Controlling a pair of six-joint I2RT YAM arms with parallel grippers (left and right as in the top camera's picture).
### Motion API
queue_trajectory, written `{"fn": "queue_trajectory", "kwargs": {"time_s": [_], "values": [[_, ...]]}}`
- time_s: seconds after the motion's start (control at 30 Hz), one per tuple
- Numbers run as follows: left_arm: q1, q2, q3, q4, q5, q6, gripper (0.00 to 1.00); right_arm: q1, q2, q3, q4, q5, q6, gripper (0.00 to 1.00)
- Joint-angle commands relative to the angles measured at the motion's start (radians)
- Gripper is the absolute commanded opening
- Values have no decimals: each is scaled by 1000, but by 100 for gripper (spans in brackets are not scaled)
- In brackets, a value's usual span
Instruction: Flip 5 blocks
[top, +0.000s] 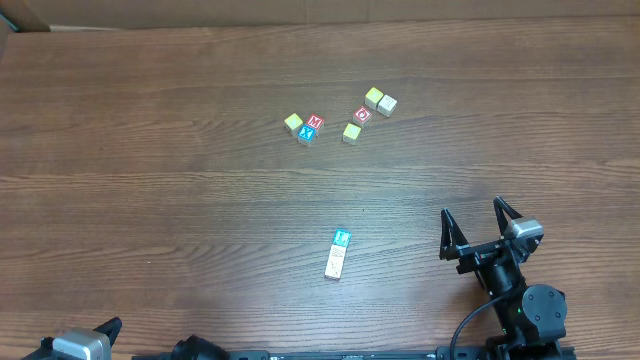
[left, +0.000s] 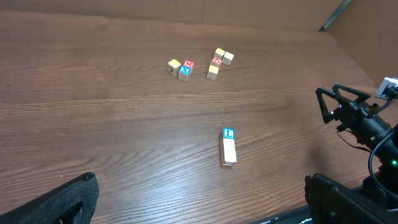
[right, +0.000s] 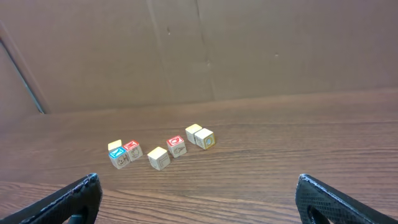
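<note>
Seven small blocks (top: 351, 132) lie loosely grouped at the far middle of a brown wood-grain surface (top: 150, 200). On the left of the group a yellow, a red and a blue-faced one sit close together. On the right are a yellow one, a red one, and a yellow and pale pair side by side at the far end. Nearer the arms, well apart from that group, a short row (top: 337, 258) lies flat with a blue face at its far end and pale wood behind it; how many blocks make it up I cannot tell. Beyond the surface stands a plain brown, cardboard-like wall (right: 199, 50).

The right tool (top: 472, 212) sits at the near right, well to the right of the short row. Its two fingers are spread wide, gripping and touching nothing. The left tool (left: 200, 180) is at the near left edge. Its wrist view shows both dark fingers far apart at the bottom corners, with only bare surface between them.
</note>
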Motion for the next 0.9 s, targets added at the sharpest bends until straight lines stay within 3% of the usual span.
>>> {"fn": "queue_trajectory", "kwargs": {"time_s": [0.0, 0.13, 0.27, 0.37, 0.53, 0.67, 0.87], "values": [[-8, -8, 2, 2, -17, -6, 100, -5, -11, -11, 6, -6, -19, 100], [-8, -9, 2, -33, -14, -7, 100, -5, -11, -11, 6, -6, -19, 100], [-8, -9, -35, 47, -56, -4, 100, -5, -11, -11, 6, -6, -19, 100], [18, -10, -101, 158, -102, 38, 100, -5, -11, -11, 6, -6, -19, 100], [181, -32, -259, 358, -87, 137, 100, -5, -11, -11, 6, -6, -19, 100], [332, -111, -442, 562, 1, 136, 100, -5, -11, -11, 6, -6, -19, 100], [456, -298, -754, 855, 156, 136, 100, -5, -11, -11, 6, -6, -19, 100]]}}
